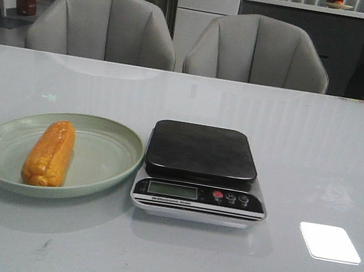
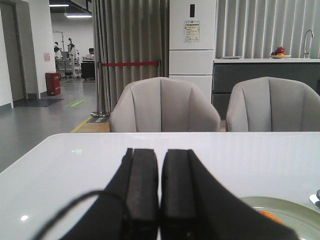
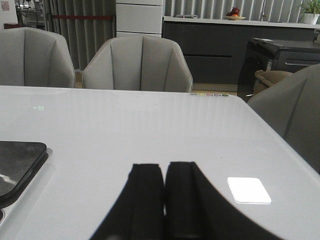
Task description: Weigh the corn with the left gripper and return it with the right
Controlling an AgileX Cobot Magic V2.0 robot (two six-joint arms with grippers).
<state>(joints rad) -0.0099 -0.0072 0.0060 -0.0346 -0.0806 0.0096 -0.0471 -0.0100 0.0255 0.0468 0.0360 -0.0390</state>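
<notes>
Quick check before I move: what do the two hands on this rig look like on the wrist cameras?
Both look alike: matte black, blocky fingers with flat faces, widening toward the camera into angular wedge shapes. The left hand has a thin black cable looping beside it. The right hand shows no cable. No markings or labels show on either.

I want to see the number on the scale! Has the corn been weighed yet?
Not yet, as far as I can see. The corn lies on the green plate, and the scale has nothing on it. Both the left hand and right hand are shut and empty. Picking up, weighing and returning it are all left.
</notes>
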